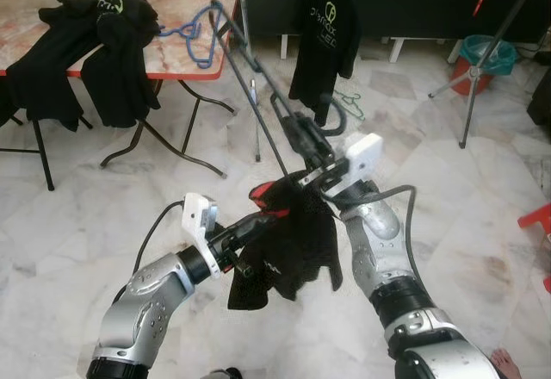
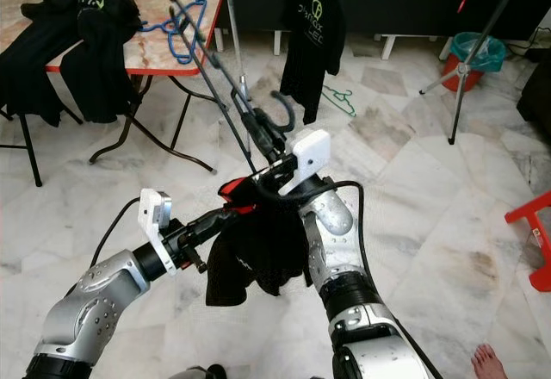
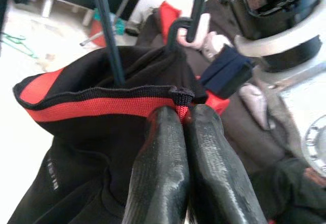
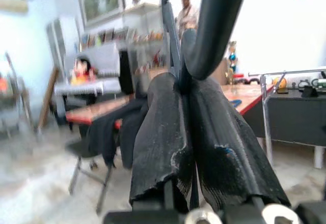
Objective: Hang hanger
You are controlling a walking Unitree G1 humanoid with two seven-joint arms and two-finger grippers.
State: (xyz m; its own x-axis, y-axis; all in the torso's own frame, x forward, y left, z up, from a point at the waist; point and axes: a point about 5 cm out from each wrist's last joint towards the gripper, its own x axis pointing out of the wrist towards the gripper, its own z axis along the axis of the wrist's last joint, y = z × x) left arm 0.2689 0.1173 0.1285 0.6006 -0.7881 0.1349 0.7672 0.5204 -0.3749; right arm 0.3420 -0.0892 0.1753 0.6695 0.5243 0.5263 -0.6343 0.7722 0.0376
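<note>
A black hanger (image 1: 258,95) with a curved hook (image 1: 337,121) tilts up toward the far left. My right gripper (image 1: 312,157) is shut on its neck; in the right wrist view the fingers (image 4: 163,132) clamp just below the hook (image 4: 216,25). Draped over the hanger's lower end is a black shirt (image 1: 293,250) with a red collar (image 1: 269,193), which hangs between my arms. My left gripper (image 1: 263,220) is shut on that collar; its fingertips (image 3: 163,147) pinch the red band (image 3: 102,107) beside a hanger rod (image 3: 107,35).
A folding table (image 1: 185,56) at the far left carries black clothes (image 1: 103,43) and a blue hanger (image 1: 196,39). Behind stands a clothes rack pole (image 1: 250,77) with a black T-shirt (image 1: 323,26) hanging. A green hanger (image 1: 349,103), a teal bucket (image 1: 486,56), a red stool (image 1: 538,220) and a person's foot (image 1: 508,363) are on the floor.
</note>
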